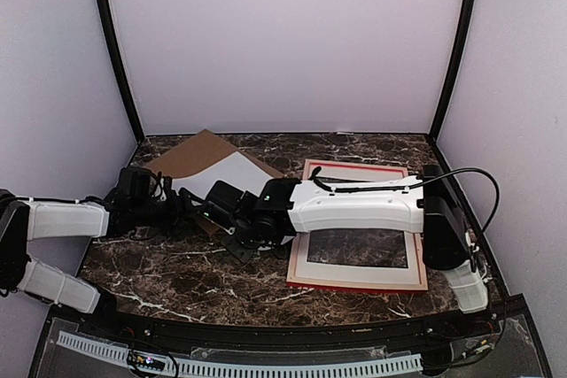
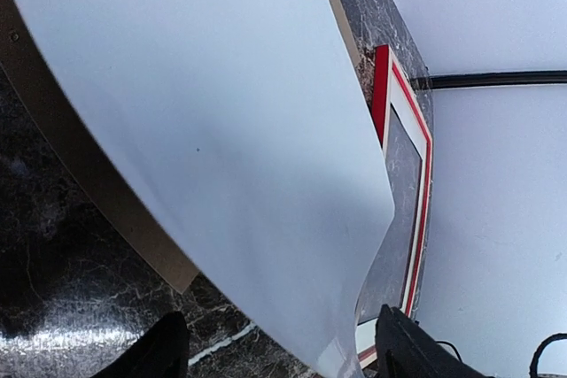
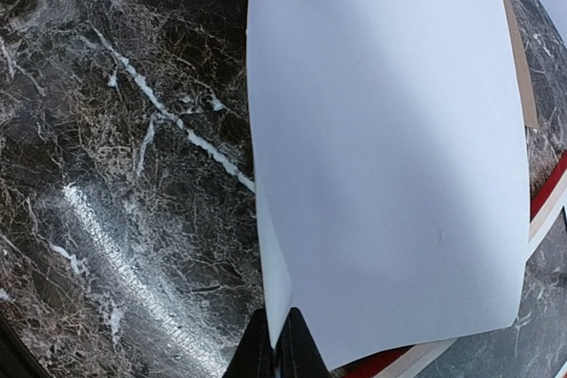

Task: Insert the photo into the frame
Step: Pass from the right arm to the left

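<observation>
- right gripper [image 3: 276, 343] clamped on the photo [image 3: 381, 148] edge, white back up
- left gripper [image 2: 282, 335] spread wide, straddling the photo's edge
- frame [image 2: 380, 86] lying just beside

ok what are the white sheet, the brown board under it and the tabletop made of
Thin white rectangular sheet: likely paper or photo card, smooth satin; its edge curls. Flat brown board: matte, probably cardboard or hardboard. Dark veined tabletop: glossy marble look with glare; real stone or printed laminate, cannot tell.
</observation>
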{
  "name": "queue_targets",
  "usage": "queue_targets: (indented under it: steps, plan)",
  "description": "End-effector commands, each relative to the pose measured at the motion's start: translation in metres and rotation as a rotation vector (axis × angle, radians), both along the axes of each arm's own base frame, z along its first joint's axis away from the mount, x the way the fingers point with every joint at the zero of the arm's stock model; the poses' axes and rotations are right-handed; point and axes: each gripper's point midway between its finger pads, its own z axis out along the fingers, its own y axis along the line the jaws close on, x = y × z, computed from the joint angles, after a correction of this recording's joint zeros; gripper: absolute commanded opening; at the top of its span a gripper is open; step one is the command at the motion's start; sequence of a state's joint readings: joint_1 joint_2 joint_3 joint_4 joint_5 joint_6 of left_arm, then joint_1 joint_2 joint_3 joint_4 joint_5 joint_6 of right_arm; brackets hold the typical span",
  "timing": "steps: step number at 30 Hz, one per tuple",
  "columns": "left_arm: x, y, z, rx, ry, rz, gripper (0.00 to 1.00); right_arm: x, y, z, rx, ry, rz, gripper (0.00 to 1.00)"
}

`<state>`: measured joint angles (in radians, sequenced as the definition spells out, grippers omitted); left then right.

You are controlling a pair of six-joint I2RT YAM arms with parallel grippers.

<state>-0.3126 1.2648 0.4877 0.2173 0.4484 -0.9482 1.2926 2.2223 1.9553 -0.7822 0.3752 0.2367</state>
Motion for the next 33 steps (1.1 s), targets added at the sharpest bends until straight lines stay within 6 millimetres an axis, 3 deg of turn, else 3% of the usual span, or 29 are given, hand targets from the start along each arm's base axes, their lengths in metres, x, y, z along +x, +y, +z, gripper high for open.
queue_targets:
  steps: [1, 10, 19, 22, 26, 30, 33]
  plan:
    - [0.001, -0.007, -0.002, -0.033, -0.007, -0.024, 0.73, -0.009, 0.020, -0.003, 0.054, 0.023, 0.011, 0.08]
    - [0.004, -0.013, -0.008, -0.056, 0.008, -0.044, 0.53, -0.015, 0.024, -0.006, 0.072, 0.046, 0.016, 0.09]
    - [0.005, -0.016, -0.010, -0.062, -0.004, -0.061, 0.25, -0.017, 0.023, -0.004, 0.085, 0.055, 0.018, 0.16]
    - [0.005, -0.016, -0.010, -0.054, -0.013, -0.065, 0.13, -0.020, 0.022, 0.002, 0.113, 0.065, 0.022, 0.25]
    - [0.007, -0.015, -0.007, -0.026, -0.035, -0.080, 0.00, -0.027, 0.022, 0.011, 0.161, 0.093, 0.042, 0.47]
    - [0.008, -0.013, -0.001, 0.040, -0.059, -0.121, 0.00, -0.032, 0.019, 0.028, 0.223, 0.102, 0.056, 0.60]
    - [0.013, -0.014, 0.017, 0.079, -0.106, -0.150, 0.00, -0.028, 0.008, 0.047, 0.271, 0.091, 0.047, 0.73]
